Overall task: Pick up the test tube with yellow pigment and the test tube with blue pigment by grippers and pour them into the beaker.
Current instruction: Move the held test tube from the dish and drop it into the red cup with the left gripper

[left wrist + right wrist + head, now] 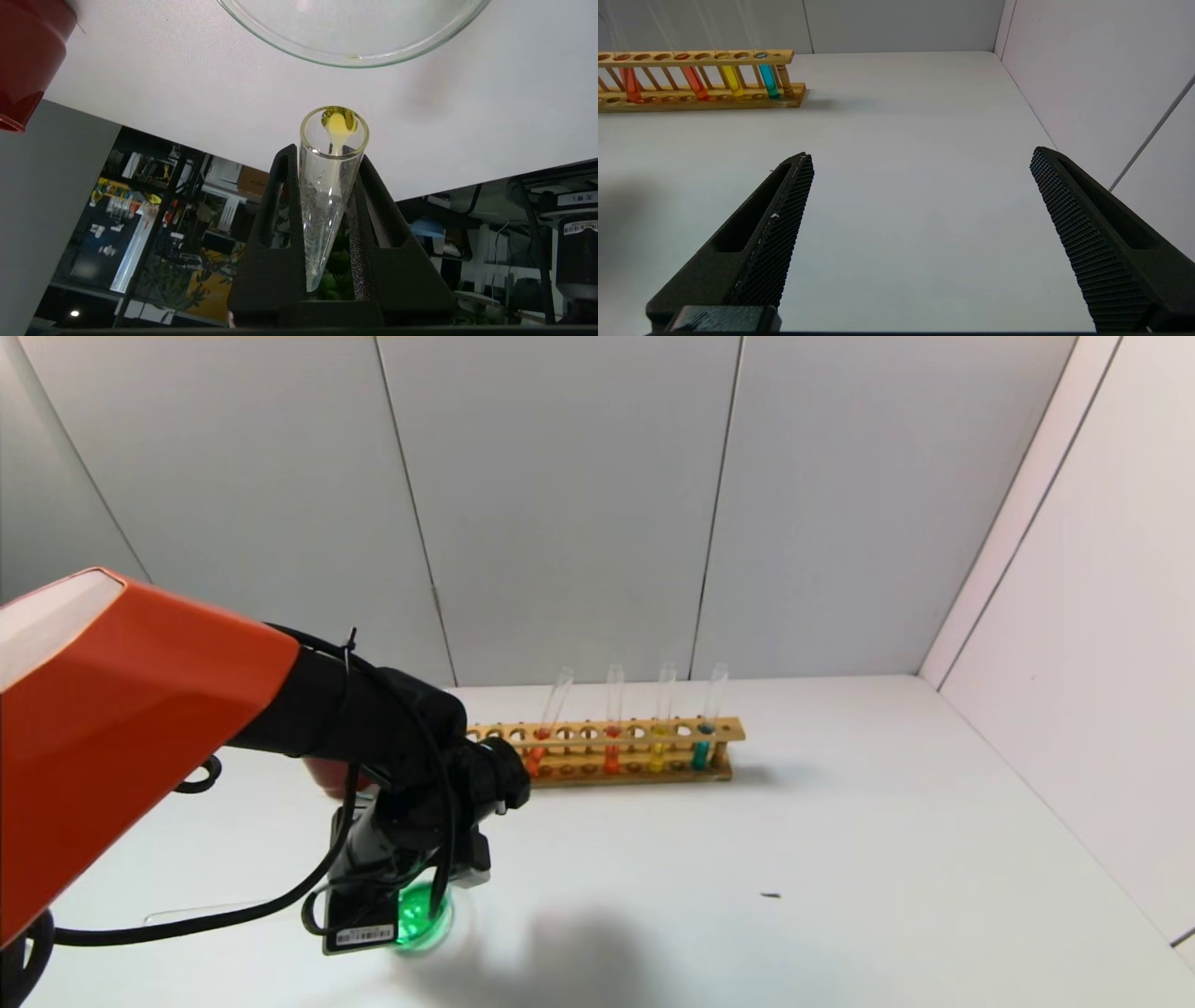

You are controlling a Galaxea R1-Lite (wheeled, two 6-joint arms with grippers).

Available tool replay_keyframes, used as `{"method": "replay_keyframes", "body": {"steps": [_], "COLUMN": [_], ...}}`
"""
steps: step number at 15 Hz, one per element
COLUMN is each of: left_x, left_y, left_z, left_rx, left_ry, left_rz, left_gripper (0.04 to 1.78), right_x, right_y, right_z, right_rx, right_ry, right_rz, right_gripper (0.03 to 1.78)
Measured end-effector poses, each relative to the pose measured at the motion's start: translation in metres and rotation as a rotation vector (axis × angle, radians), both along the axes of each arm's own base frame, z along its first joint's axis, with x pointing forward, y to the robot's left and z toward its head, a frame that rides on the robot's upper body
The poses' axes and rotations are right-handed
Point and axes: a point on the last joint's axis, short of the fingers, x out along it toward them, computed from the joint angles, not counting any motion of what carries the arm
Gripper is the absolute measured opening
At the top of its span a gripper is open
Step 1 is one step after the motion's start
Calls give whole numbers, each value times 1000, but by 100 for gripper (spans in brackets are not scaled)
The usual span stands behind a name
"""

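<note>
Since the left tool is pinching a test tube between its two black fingers with the mouth pointing down at the tabletop, it looks like we're mid-pour or just past it: the tube is nearly empty, with only a yellow blob clinging at the rim, so I'd guess this was the yellow one. From the head camera the arm hangs right over the beaker, which is already glowing green, probably yellow mixed with blue, though the arm blocks most of it so I can't be sure. In the wrist view the beaker's glass rim sits just beyond the tube's mouth, so that last drip may miss unless it shifts a bit. Back by the wall, the wooden rack holds two orange-red tubes, a yellow one and a blue one. A red cup sits nearby. The right tool is spread wide, holding nothing, hovering over bare tabletop well away from the rack.
</note>
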Motion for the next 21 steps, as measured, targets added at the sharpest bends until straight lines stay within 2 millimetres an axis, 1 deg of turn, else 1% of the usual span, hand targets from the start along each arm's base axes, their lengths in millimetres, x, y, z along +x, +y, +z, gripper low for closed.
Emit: {"method": "replay_keyframes", "body": {"steps": [3, 11, 18, 20, 21], "left_x": [1, 3, 8, 8, 8], "left_y": [-2, -2, -11, -12, -11], "left_z": [-7, -10, -27, -27, -23], "left_rx": [7, 16, 27, 27, 23], "left_ry": [8, 14, 26, 27, 21], "left_rz": [-3, -4, -8, -11, -11], "left_gripper": [31, 31, 31, 31, 31], "right_x": [0, 0, 0, 0, 0], "right_y": [0, 0, 0, 0, 0], "right_z": [0, 0, 0, 0, 0], "right_rx": [0, 0, 0, 0, 0], "right_ry": [0, 0, 0, 0, 0], "right_rz": [0, 0, 1, 1, 0], "right_gripper": [170, 170, 170, 170, 170]}}
